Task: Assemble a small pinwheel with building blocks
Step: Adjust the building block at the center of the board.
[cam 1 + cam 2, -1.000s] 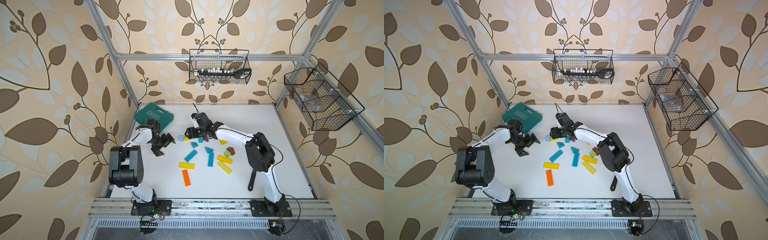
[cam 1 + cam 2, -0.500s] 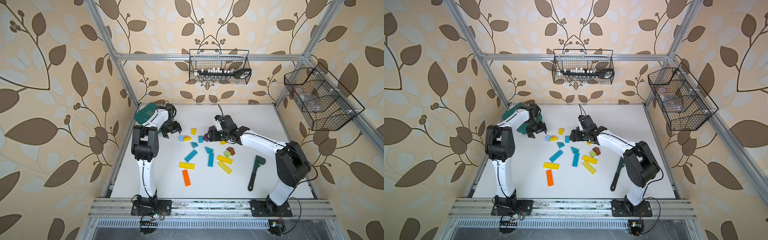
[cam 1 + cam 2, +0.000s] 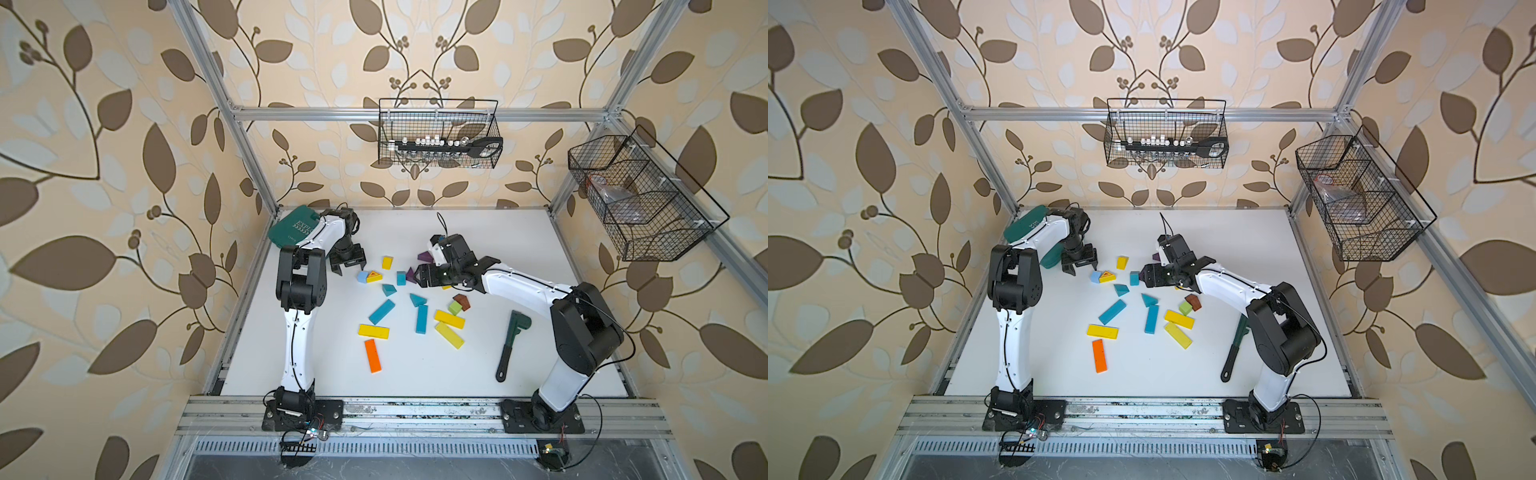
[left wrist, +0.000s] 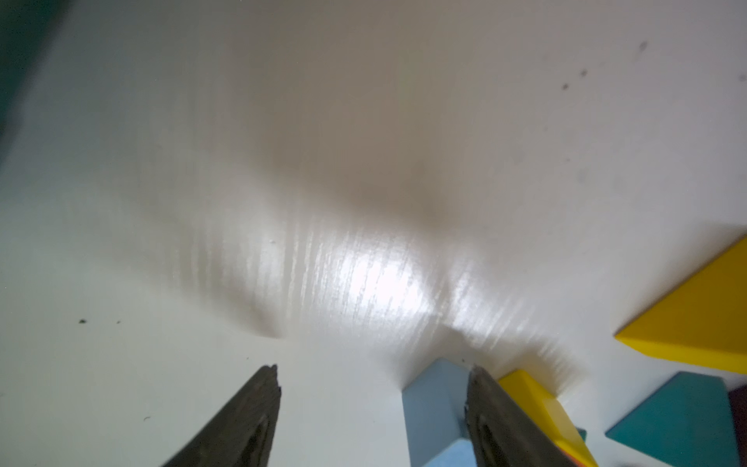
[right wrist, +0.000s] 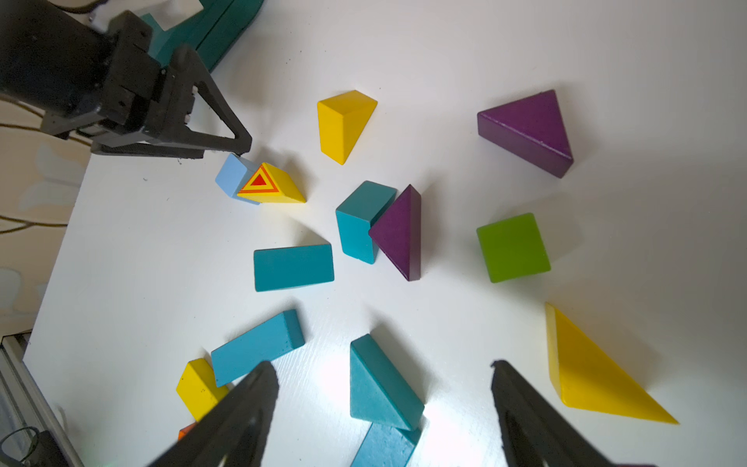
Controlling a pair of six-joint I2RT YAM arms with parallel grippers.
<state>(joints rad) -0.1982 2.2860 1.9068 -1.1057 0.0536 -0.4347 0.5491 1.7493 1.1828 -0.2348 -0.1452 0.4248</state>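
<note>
The building blocks lie scattered mid-table in both top views. A pale blue cube touches a yellow wedge with a red triangle. My left gripper is open and low at the table. In the left wrist view the pale blue cube stands between its jaws, against one finger and far from the other. My right gripper hangs open above the blocks. In the right wrist view a teal wedge lies below its jaws, near a teal cube and a purple wedge.
A teal case lies at the back left under the left arm. A dark green toy wrench lies at the right, near the right arm's base. Wire baskets hang on the back wall and the right wall.
The left arm swung from the table's left side to the back, and its gripper came down beside the pale blue cube with narrower jaws. The right gripper drew back to the right and opened wider.
</note>
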